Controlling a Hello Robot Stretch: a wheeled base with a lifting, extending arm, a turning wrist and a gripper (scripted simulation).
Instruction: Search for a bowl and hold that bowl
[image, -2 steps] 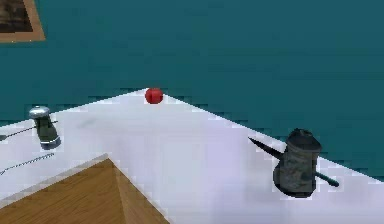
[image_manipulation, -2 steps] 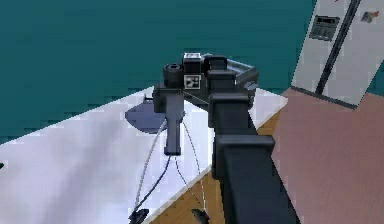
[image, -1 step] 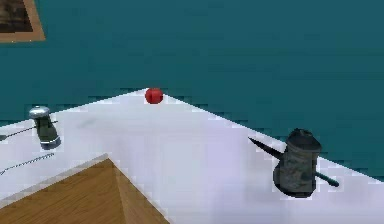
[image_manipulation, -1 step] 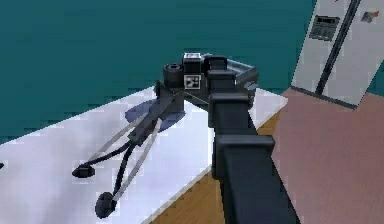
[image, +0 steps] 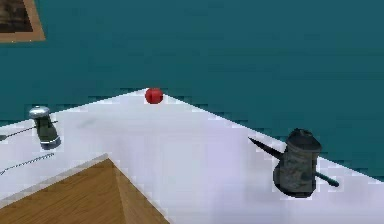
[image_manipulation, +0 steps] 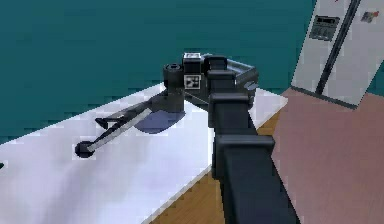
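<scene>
Kettle (image: 298, 160) right of shaker (image: 43, 127), on counter (image: 195, 150)

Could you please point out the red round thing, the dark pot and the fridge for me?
red round thing (image: 153, 96), forward view, its middle.
dark pot (image: 297, 168), forward view, its body.
fridge (image_manipulation: 333, 65), arm side view, its left door.

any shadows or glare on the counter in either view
forward view: even light on the counter, no glare, a faint grey shadow right of the shaker; arm side view: counter greyer toward its near end, grey-blue patch by the arm may be shadow or a thing, can't tell
</scene>
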